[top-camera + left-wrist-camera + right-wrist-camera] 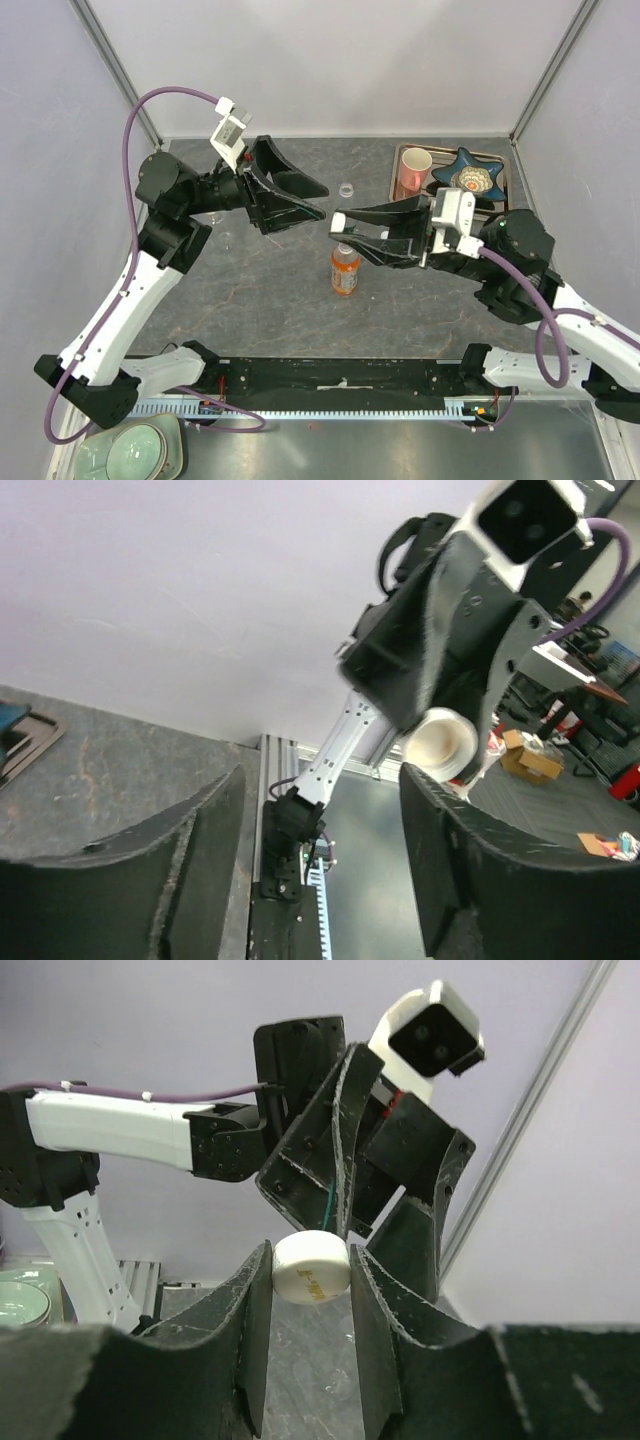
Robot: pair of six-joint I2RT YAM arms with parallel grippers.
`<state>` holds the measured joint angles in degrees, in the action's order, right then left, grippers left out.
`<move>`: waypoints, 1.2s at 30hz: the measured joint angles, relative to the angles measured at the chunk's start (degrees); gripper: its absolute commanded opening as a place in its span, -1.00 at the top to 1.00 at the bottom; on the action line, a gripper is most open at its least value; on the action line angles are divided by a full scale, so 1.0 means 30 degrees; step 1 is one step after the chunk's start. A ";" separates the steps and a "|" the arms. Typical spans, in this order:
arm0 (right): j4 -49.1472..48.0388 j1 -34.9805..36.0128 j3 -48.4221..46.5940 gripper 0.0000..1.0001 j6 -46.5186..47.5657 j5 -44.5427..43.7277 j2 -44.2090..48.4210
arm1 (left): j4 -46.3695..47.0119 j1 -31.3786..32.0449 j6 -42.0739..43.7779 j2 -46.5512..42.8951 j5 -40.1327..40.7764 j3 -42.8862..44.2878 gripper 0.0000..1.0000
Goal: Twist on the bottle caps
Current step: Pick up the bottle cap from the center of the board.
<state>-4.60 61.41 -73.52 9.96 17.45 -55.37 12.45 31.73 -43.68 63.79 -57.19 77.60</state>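
Both arms rose from their bases at the near edge of the counter (pixel 260 300) and bent inward, so that the two hands met tip to tip above its middle. The left arm climbed the left side, and its left hand (pixel 324 200) pointed right with its fingers (pixel 210 850) spread wide and nothing between them. The right arm came in from the near right corner, and its right hand (pixel 337 225) pointed left, closed to a narrow gap and pinching one white cap (pixel 311 1268) by its sides between the fingertips. The cap was round, plain and smooth, with faint print on its wall, and it hung in the air directly in front of the left hand's open fingers.

One orange bottle (pixel 345 274) stood upright on the counter just on the near side of the right fingertips; its top was partly hidden by them. Farther back, one tiny clear bottle (pixel 347 188) stood alone, showing only as a small clear ring from above. At the far right a tray (pixel 398 160) held one pink mug (pixel 413 172) and one blue star-shaped dish (pixel 470 178).
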 measured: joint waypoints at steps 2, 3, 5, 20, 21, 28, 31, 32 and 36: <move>0.0219 0.0000 0.0000 0.63 -0.0087 -0.0095 0.0401 | -0.0648 -0.0284 0.0401 -0.0022 0.0342 -0.0080 -0.59; 0.0342 0.0000 0.0000 0.64 -0.0124 -0.0219 0.0648 | -0.1071 -0.0401 0.0772 -0.0029 0.0561 -0.0109 -0.61; 0.0663 0.0000 0.0000 0.65 -0.0211 -0.0437 0.1158 | -0.2193 -0.0539 0.1617 -0.0036 0.0976 -0.0131 -0.86; 0.4313 0.0029 -0.0095 0.67 -0.0532 -0.5486 0.3905 | -1.0032 0.1246 1.4892 -0.0240 0.4350 -0.7053 -0.99; 0.4466 0.0036 -0.0095 0.67 -0.0546 -0.5756 0.3993 | -1.0010 0.1617 1.5395 -0.0248 0.4809 -0.7533 -0.99; 0.4889 0.0051 0.0051 0.67 -0.0597 -0.6586 0.4852 | -0.7868 0.3009 1.6859 0.0357 0.7570 -0.8510 -0.99; 0.4896 0.0051 0.0277 0.66 -0.0597 -0.6710 0.5260 | -0.6513 0.3060 1.6961 0.1005 0.8619 -0.8510 -0.99; 0.4889 0.0051 0.0364 0.66 -0.0597 -0.6739 0.5355 | -0.6273 0.3075 1.6961 0.1173 0.8830 -0.8510 -0.99; 0.4940 0.0051 0.0699 0.67 -0.0597 -0.6870 0.5493 | -0.5253 0.3191 1.6946 0.1989 0.9398 -0.8510 -0.94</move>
<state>10.22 61.56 -71.42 8.16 -3.16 -38.89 -3.31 41.30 7.16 69.76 -28.99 52.07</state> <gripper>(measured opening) 0.394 0.991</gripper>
